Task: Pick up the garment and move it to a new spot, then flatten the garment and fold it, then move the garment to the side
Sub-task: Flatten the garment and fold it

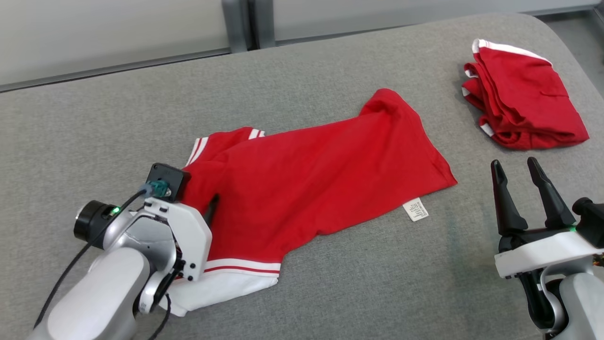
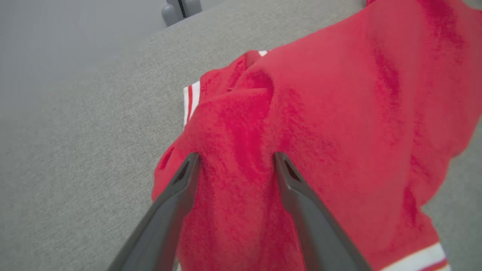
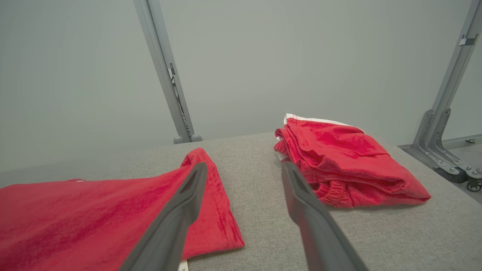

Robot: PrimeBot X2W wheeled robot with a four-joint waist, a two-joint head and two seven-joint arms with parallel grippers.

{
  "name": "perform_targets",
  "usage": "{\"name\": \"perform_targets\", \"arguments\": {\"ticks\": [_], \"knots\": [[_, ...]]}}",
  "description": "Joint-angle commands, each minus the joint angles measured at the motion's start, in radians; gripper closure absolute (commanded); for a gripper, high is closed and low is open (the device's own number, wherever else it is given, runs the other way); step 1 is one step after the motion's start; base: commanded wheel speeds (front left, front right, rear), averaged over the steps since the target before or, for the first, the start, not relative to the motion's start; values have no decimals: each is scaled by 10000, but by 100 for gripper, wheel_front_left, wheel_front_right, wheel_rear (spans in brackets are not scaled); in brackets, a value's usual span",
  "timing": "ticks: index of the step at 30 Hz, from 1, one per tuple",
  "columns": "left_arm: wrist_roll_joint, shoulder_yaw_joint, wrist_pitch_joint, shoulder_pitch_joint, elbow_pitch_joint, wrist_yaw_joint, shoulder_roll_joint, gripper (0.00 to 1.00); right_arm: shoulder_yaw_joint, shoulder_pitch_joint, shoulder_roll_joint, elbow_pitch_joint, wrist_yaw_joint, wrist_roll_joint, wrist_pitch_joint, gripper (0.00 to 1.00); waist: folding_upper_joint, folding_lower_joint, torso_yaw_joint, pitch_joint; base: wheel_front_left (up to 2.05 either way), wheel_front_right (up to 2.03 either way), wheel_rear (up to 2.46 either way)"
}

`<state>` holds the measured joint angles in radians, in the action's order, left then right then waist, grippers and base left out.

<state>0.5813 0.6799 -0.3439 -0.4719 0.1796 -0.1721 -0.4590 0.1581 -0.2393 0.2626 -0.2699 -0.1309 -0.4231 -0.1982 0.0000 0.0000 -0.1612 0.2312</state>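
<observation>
Left end effector [image 2: 235,156], fingers spread, straddles a raised crease at the sleeve end of the red garment [image 1: 306,179], lying partly flat on the table [image 1: 330,283]. Risk: pinching 1 layer only, bunching the cloth. Right end effector [image 1: 514,162] hovers spread, empty; far hem could drag towards folded pile [image 1: 524,104]

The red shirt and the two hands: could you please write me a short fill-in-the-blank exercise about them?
The red shirt has a small ____ care label sticking out at its edge.
The left hand is over the shirt with its jaws ____.
The right hand is open and holds ____.
Missing words: white; open; nothing.
</observation>
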Motion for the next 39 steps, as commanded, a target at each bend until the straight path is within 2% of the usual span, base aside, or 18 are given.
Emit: {"name": "perform_targets", "arguments": {"ticks": [1,2,3,4,5,7,10,18,24,28,30,35,39], "knots": [[-211,145,-278,-357,429,-50,-43,0,-2,-156,15,-21,4,-53,-95,0,0,0,-228,225,0,0,0],[-266,250,-445,-490,680,-24,30,4,10,-191,20,-63,4,-61,-133,0,0,0,-290,276,0,0,0],[-331,300,-547,-636,907,-21,75,55,37,-232,16,-88,4,-67,-165,0,0,0,-355,326,0,0,0],[-391,325,-632,-765,1133,-66,98,93,48,-274,11,-113,4,-84,-176,0,0,0,-420,376,0,0,0],[-452,390,-756,-851,1353,-117,99,100,64,-312,17,-146,4,-102,-196,0,0,0,-481,422,0,0,0],[-512,497,-887,-958,1648,-74,133,100,72,-356,37,-227,4,-139,-248,0,0,0,-585,487,0,0,0],[-587,431,-546,-1203,1778,-98,196,100,68,-429,77,-317,4,-170,-326,0,0,0,-701,544,0,0,0],[-535,-117,128,-2038,2088,-470,476,100,140,-556,120,-422,4,-225,-429,0,0,0,-959,787,0,0,0],[-444,-445,331,-3035,3166,-614,875,100,269,-804,213,-450,4,-261,-462,0,0,0,-1031,1116,0,0,0],[-245,-584,801,-3596,4394,-380,1358,100,391,-1018,271,-549,4,-279,-503,0,0,0,-1054,1191,0,0,0],[-166,-608,1136,-3727,4881,-212,1546,0,459,-1080,266,-601,4,-277,-509,0,0,0,-1025,1115,0,0,0],[-71,-674,2391,-3513,5414,147,1806,0,432,-867,280,-769,4,-258,-566,0,0,0,-745,578,0,0,0],[45,-806,3247,-2950,5198,336,1632,0,338,-672,292,-832,4,-197,-594,0,0,0,-475,58,0,0,0]]}}
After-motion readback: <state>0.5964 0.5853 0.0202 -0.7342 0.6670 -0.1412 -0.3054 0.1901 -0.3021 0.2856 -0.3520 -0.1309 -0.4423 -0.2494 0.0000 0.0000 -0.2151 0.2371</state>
